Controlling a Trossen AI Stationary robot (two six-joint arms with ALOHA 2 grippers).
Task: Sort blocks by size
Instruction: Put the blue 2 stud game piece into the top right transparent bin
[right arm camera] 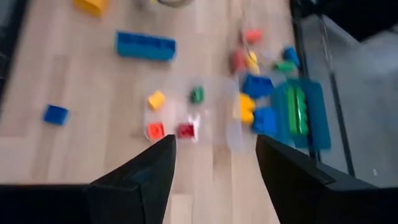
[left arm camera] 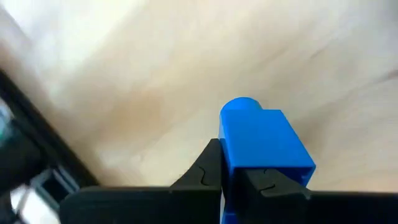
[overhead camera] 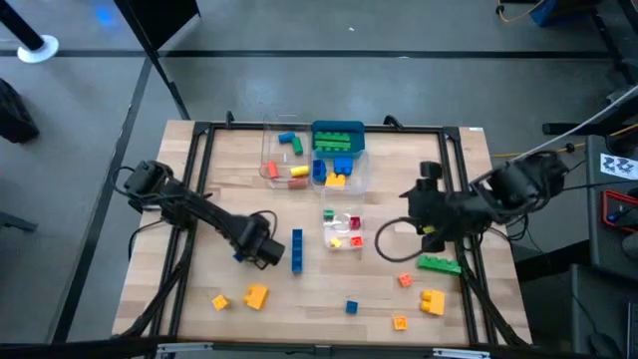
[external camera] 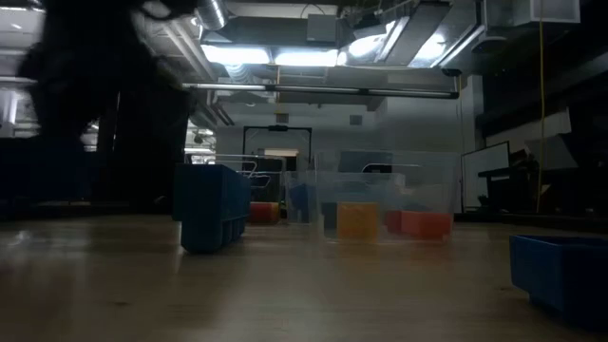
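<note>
Both arms are dark, nearly black, built from chunky rounded joint housings linked by slim straight segments. The left arm [overhead camera: 189, 206] trails thin black cables along its length, and ends in a blocky left claw [overhead camera: 267, 251]. The right arm [overhead camera: 498, 189] looks bulkier at its shoulder end, with a pale cable looping away from it and a small yellow mark near the right claw [overhead camera: 424, 214]. Up close, the left claw's fingers [left arm camera: 202, 177] are matte black plastic with a notched, puzzle-like seam at each tip. The right claw's fingers [right arm camera: 146, 177] are broad, flat, dark wedges with smooth faces tapering to angled tips.
</note>
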